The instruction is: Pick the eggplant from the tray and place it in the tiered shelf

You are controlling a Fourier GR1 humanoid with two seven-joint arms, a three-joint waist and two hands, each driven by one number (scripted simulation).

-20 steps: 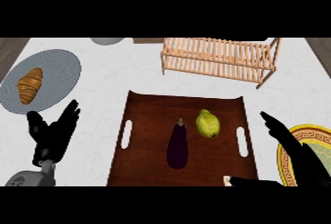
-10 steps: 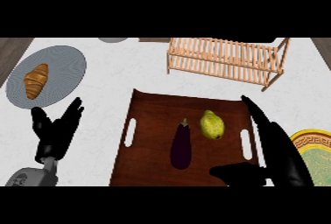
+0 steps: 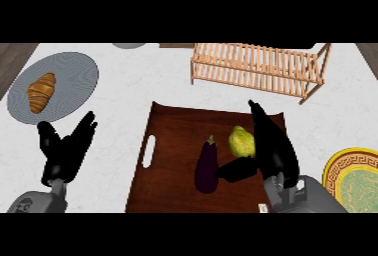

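A dark purple eggplant (image 3: 206,167) lies lengthwise on the brown tray (image 3: 173,125), stem pointing away from me. My right hand (image 3: 271,146) is over the tray's right half with its fingers straight and its thumb reaching toward the eggplant's near end; it partly covers a yellow-green fruit (image 3: 239,140) just right of the eggplant. The wooden tiered shelf (image 3: 255,69) stands beyond the tray at the back. My left hand (image 3: 65,152) rests open, fingers up, on the counter left of the tray.
A grey plate (image 3: 70,75) with a croissant (image 3: 41,92) sits at the far left. A yellow patterned plate (image 3: 357,176) lies at the right edge. A grey object (image 3: 130,45) shows at the back edge.
My right hand has moved left from the tray's right side to over the tray, close beside the eggplant. The left hand has barely moved.
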